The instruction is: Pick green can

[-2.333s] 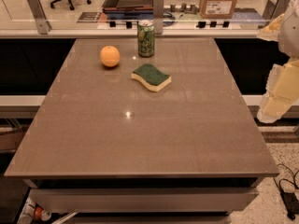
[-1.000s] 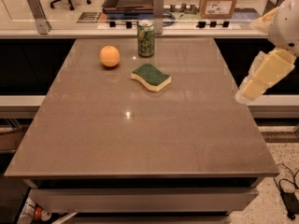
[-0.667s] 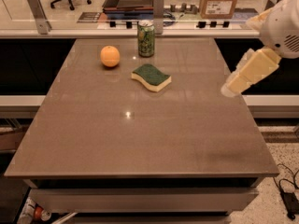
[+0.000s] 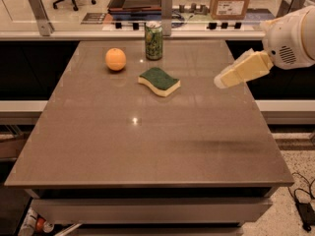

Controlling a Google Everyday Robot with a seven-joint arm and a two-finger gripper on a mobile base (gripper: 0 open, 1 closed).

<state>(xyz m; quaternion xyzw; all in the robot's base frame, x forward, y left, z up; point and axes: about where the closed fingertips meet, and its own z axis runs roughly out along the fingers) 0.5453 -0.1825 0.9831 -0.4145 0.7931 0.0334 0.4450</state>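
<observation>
The green can stands upright near the far edge of the brown table, green with pale print and a silver top. My gripper comes in from the right, above the table's right side, pointing left. It is well to the right of the can and nearer to me, apart from it and from everything else on the table.
An orange sits left of the can. A yellow sponge with a green top lies in front of the can, between it and me. A counter with a cardboard box and a tray runs behind the table.
My arm has swung in from the right edge of view and moved left and farther from me over the table's right side. The can, orange and sponge have not moved.
</observation>
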